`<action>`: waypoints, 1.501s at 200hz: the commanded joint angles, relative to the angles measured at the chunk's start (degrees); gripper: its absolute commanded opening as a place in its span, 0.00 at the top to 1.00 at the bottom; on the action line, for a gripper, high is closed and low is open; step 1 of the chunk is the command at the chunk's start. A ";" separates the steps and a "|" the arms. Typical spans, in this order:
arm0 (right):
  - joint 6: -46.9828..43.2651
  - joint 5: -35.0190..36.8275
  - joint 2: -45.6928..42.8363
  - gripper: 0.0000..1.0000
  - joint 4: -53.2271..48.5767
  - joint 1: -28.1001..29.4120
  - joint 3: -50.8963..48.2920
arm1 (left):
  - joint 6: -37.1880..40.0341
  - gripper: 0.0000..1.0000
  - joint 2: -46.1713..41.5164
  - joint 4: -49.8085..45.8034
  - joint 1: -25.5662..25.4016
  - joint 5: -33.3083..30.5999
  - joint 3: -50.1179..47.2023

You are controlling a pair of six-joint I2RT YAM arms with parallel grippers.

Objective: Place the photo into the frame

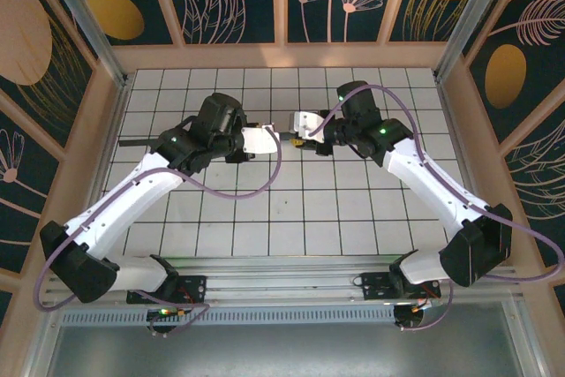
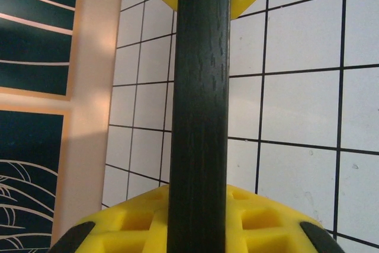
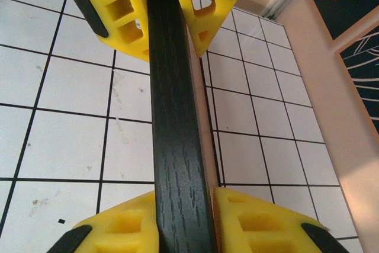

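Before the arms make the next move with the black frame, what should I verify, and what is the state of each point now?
1. Left gripper shut on the frame: ok.
2. Right gripper shut on the frame: ok.
3. Frame seated between the fingers of each gripper: ok.
4. Frame flat on the table: not ok; from above it looks edge-on between the arms.
5. Where the photo lies: cannot tell.

Left arm (image 1: 132, 187) and right arm (image 1: 433, 184), white shells, black joint housings, green status lights (image 1: 174, 139), looping purple cables (image 1: 280, 156), yellow latticed finger pads (image 2: 266, 223) edged black.
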 commanded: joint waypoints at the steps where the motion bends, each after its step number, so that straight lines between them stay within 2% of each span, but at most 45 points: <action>1: 7.59 -4.08 -1.23 1.00 -0.47 0.03 -0.84 | -3.18 0.76 -2.29 9.98 0.20 -4.83 -1.38; 20: 8.04 -4.19 -1.33 1.00 -0.38 0.10 -0.16 | -4.61 0.64 -3.07 12.31 0.12 -5.57 -2.52; 74: 12.05 -2.61 -1.33 1.00 1.00 0.29 1.45 | -11.20 0.20 -5.05 17.07 0.14 -8.50 -2.59; 112: 24.20 1.86 -0.38 1.00 3.57 0.29 5.37 | -23.08 0.02 -9.40 25.87 0.19 -12.56 -1.91; 153: 42.37 3.64 3.34 1.00 1.74 0.24 13.60 | -42.85 0.01 -11.37 26.08 0.17 -14.52 1.62; 185: 59.15 6.42 5.83 1.00 0.61 0.08 17.49 | -53.68 0.02 -12.98 27.12 0.15 -15.00 -0.68; 194: 64.34 5.13 5.92 1.00 1.89 -2.47 17.21 | -56.20 0.01 -13.39 27.96 0.14 -14.92 -2.19; 221: 78.51 -0.84 4.36 1.00 9.41 -6.76 12.00 | -61.87 0.02 -13.80 29.66 0.11 -14.88 -6.10; 252: 91.25 -4.30 1.62 1.00 19.42 -10.91 2.67 | -65.87 0.01 -13.71 31.08 0.17 -14.06 -10.44; 279: 100.79 -2.71 -0.39 1.00 25.34 -13.06 -5.02 | -69.75 0.02 -13.80 32.77 0.15 -14.67 -14.73; 300: 104.61 -0.02 -1.81 1.00 28.22 -14.02 -10.19 | -73.16 0.02 -13.98 34.81 0.20 -15.55 -18.73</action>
